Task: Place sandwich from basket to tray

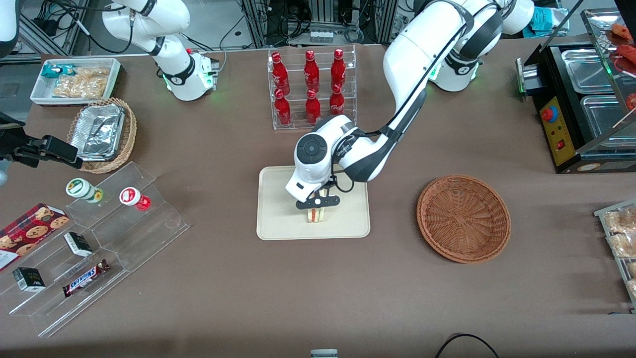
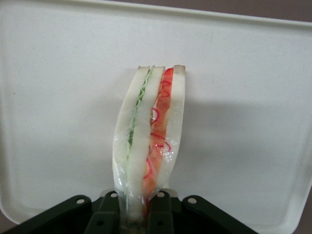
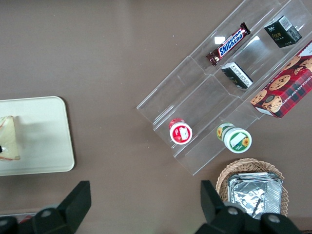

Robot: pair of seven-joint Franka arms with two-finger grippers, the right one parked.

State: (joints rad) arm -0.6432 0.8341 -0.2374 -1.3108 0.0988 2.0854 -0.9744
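Brown cloth covers the desk [image 1: 238,308]; metal racks and loose cables stand at its edge farthest from the front camera.

Tray [image 1: 278,219]: cream, rectangular, mid-desk, lying flat.

Sandwich [image 1: 315,214]: wrapped in clear film, standing on edge on the tray, white bread with green and red-orange layers showing in the left wrist view.

End effector [image 1: 318,202]: directly above the tray, clenched on the sandwich, one finger on each bread face.

Basket [image 1: 463,218]: reddish-brown wicker, beside the tray toward the working arm's end, nothing in it.

Bottles [image 1: 310,84]: six, red, in a clear rack, farther from the front camera than the tray; script not readable.

Chocolate bar [image 1: 85,278]: wrapper reads "SNICKERS", on a clear stepped stand toward the parked arm's end.

Cookie box [image 1: 30,233]: red tartan, cookie pictures, beside that stand.

Foil containers [image 1: 97,132]: stacked in a tan wicker basket.
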